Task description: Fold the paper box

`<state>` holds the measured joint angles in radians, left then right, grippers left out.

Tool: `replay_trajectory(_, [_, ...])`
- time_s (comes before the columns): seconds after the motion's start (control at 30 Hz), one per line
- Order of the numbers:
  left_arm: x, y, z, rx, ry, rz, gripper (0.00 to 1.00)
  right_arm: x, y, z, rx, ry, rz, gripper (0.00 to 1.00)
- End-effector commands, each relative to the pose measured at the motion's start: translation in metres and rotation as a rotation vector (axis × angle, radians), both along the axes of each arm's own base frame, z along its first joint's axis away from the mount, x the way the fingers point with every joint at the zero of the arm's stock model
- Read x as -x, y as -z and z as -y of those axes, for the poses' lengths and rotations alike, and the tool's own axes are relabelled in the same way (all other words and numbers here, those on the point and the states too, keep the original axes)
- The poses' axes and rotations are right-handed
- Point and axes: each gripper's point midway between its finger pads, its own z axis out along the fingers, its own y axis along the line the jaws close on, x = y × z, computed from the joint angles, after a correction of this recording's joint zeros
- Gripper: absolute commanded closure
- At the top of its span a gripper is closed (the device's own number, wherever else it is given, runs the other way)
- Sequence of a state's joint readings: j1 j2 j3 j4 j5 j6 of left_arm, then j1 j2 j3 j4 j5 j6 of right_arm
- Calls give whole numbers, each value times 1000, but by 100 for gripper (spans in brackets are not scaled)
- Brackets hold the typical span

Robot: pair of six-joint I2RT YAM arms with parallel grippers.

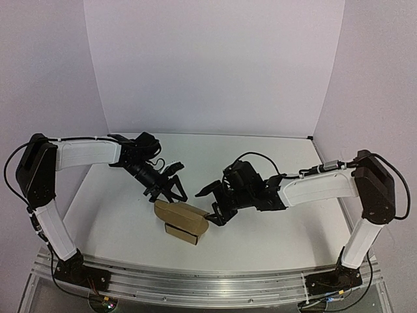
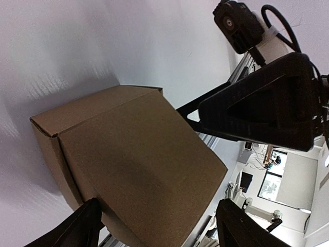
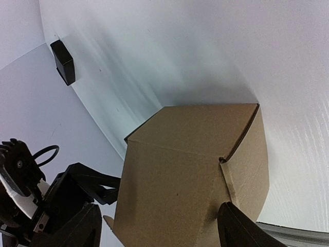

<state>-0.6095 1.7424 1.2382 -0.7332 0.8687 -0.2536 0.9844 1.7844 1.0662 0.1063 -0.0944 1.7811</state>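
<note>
The paper box (image 1: pixel 182 221) sits part-folded with its lid still partly open on the table (image 1: pixel 280 225), near the front edge between the two arms. The left gripper (image 1: pixel 171 190) hangs just above its far left corner, jaws spread wide. The right gripper (image 1: pixel 212 204) is close at its right end, jaws also wide, holding nothing.
</note>
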Motion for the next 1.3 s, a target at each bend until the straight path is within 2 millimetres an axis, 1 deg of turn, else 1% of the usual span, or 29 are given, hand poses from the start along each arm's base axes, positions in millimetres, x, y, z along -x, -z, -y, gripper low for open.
replay_trajectory(0.0, [2,13,-4,-36,31,54,25,-4,-4,-4,-21,1,24,22])
replay_trajectory(0.1, [-1,19,-9,-80,39,88,31,-3,-1,-4,-11,-14,32,23])
replay_trajectory(0.17, [-2,21,-13,-108,47,112,36,1,7,-3,5,-31,23,24])
replay_trajectory(0.27, [0,25,-21,-148,54,130,40,5,17,1,37,-57,18,25])
replay_trajectory(0.37, [6,31,-29,-178,59,128,44,8,22,9,112,-95,33,27])
replay_trajectory(0.47, [7,29,-31,-174,63,144,47,9,21,15,204,-153,67,29])
replay_trajectory(0.53, [8,32,-33,-179,66,155,48,7,17,15,242,-189,95,30])
replay_trajectory(0.57, [10,34,-35,-184,68,155,48,8,19,18,286,-223,104,30])
replay_trajectory(0.6, [13,39,-37,-191,71,149,48,6,16,15,302,-241,120,31])
replay_trajectory(0.63, [16,42,-39,-198,76,145,48,8,18,17,337,-276,125,31])
replay_trajectory(0.7, [22,48,-42,-212,84,139,48,9,19,16,374,-329,136,32])
replay_trajectory(0.83, [25,55,-49,-239,91,178,46,18,32,14,413,-406,113,35])
replay_trajectory(0.97, [24,58,-54,-257,96,208,45,24,42,19,451,-446,106,37])
replay_trajectory(1.03, [21,55,-52,-255,93,222,44,25,42,16,451,-466,112,37])
replay_trajectory(1.1, [15,49,-49,-247,93,249,44,24,38,13,454,-500,136,37])
replay_trajectory(1.17, [11,43,-49,-252,93,273,42,21,30,11,468,-534,162,38])
replay_trajectory(1.27, [4,32,-52,-269,86,324,38,21,19,12,487,-575,205,37])
